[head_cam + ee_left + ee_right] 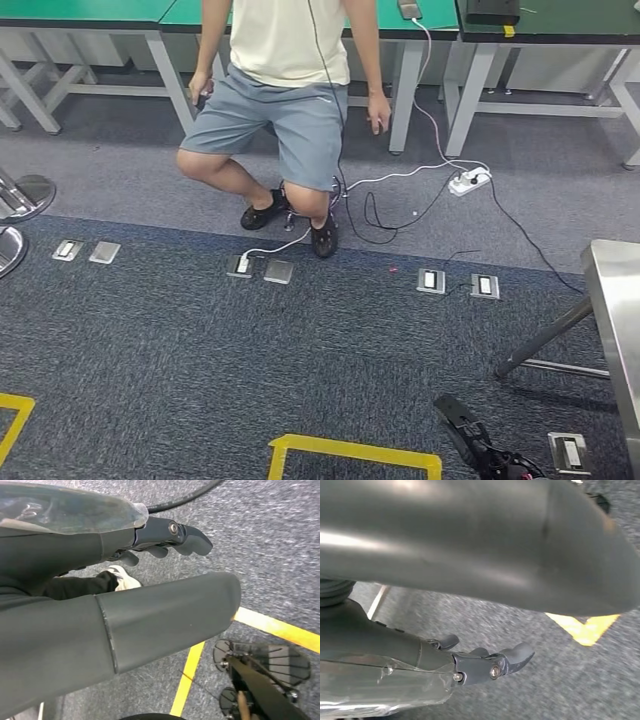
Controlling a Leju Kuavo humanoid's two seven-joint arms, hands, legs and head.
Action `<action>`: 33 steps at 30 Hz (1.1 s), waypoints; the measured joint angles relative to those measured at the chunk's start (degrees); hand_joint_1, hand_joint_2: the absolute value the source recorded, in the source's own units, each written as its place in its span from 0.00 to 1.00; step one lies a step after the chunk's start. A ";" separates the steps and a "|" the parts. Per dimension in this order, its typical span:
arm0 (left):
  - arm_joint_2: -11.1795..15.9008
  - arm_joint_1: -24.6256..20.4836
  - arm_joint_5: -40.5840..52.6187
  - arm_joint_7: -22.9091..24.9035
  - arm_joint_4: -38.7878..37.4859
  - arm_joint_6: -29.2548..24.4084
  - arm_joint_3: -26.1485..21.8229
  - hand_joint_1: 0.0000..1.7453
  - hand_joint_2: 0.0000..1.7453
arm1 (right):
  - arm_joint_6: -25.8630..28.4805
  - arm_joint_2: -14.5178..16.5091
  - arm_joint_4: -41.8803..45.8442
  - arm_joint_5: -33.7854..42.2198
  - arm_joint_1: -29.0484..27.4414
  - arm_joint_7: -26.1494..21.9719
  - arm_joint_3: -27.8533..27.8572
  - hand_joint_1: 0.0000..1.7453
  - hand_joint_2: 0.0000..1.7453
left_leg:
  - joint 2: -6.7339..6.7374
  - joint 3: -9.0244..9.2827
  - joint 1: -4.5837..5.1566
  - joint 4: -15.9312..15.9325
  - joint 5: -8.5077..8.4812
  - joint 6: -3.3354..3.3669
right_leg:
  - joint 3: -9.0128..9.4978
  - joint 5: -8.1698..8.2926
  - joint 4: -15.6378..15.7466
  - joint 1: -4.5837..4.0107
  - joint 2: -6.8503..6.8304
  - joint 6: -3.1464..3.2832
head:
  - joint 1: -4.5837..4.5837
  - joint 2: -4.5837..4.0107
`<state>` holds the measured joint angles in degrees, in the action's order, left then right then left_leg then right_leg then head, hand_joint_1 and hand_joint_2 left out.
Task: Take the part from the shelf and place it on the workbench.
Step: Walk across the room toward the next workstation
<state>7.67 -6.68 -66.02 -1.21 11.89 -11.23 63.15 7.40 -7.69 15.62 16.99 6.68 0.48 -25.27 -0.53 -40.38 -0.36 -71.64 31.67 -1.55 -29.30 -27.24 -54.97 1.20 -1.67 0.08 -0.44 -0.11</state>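
My left hand (170,615) hangs over grey carpet with its thumb and dark fingers (185,535) stretched out, apart and holding nothing. My right hand (497,550) also hangs above the carpet, its fingers (490,665) straight and empty. In the head view, the dark fingers of my right hand (472,435) poke in at the bottom edge near the yellow floor tape (355,452). I cannot see the part or a shelf in these views.
A person (290,110) sits straight ahead in front of green-topped tables (90,12). Cables and a white power strip (469,180) lie on the floor beside them. A steel table corner (615,300) and its leg stand at the right. Metal floor sockets (279,271) dot the carpet.
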 joint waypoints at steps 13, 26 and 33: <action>0.73 -0.04 -0.81 -0.34 0.00 0.25 0.26 0.00 0.00 | 0.58 1.16 -1.45 3.28 -1.86 5.39 -0.04 0.00 0.00 | 0.81 9.14 0.39 18.26 -7.23 2.99 | -1.05 -3.68 -4.01 -0.56 -0.28 -2.17 | -0.53 0.00; 0.99 0.11 -0.29 1.23 0.00 0.52 0.31 0.00 0.00 | 2.81 2.44 -2.73 4.61 -3.07 5.73 0.25 0.00 0.00 | -3.39 8.64 0.57 16.81 -6.56 1.47 | -0.23 0.09 -0.31 -0.13 2.90 -0.64 | -1.51 0.00; 1.11 0.07 -0.29 1.19 0.00 0.52 0.40 0.00 0.00 | 3.13 2.78 -2.91 4.59 -3.18 5.51 0.25 0.00 0.00 | 0.01 0.79 0.14 0.20 0.31 0.15 | -0.23 0.12 -0.10 -0.22 0.29 0.25 | 0.03 0.00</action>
<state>8.78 -6.61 -66.31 -0.02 11.89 -10.70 63.55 10.53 -4.91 12.70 21.58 3.50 5.99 -25.02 -0.52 -39.59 -0.22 -71.43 31.98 -1.40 -29.52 -27.11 -55.07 0.99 -1.38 0.33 -0.42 -0.11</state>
